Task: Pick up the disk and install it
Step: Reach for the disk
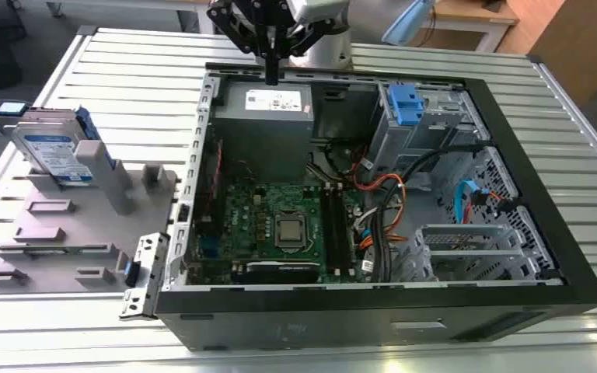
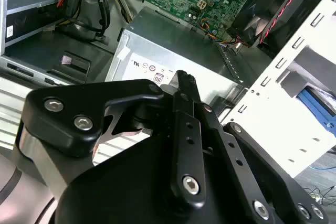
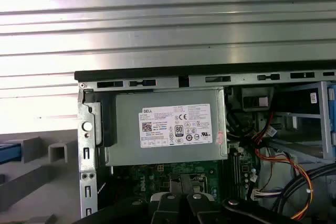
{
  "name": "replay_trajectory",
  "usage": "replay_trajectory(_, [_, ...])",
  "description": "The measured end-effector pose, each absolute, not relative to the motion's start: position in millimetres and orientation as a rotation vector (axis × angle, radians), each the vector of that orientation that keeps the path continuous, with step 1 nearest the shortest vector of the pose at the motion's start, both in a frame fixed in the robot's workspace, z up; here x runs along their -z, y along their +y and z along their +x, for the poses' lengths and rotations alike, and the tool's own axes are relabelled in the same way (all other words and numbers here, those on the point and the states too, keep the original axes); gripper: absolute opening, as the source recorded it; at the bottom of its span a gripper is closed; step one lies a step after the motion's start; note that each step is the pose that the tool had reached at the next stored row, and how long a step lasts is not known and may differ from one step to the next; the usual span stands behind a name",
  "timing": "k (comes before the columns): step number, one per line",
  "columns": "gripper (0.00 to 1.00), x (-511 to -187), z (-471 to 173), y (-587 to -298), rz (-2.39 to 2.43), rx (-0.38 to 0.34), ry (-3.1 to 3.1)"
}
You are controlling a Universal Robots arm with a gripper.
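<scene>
My gripper (image 1: 270,76), closed and empty, hangs above the power supply (image 1: 267,105); the disk (image 1: 55,155) stands upright by the table (image 1: 122,70)'s edge.

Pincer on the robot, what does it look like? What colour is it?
The pincer is black. It is made of flat jointed bars that narrow to a thin tip. In the second wrist view, the bars have shiny silver bolts and rows of small round holes. The arm it hangs from is pale silver-grey and rounded.

Silver-grey metal disk (image 1: 55,151) with glossy label — ribbed, shiny metal table (image 1: 122,70).
</scene>
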State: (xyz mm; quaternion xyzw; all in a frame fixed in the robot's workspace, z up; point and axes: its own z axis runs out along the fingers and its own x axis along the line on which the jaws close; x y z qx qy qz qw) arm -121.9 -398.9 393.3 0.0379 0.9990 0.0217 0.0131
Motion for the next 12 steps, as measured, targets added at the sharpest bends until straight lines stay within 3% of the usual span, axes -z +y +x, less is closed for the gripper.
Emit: replay_trajectory(12, [0.11,-393.3,-123.5,-398.9,0.118,-0.068,3.112])
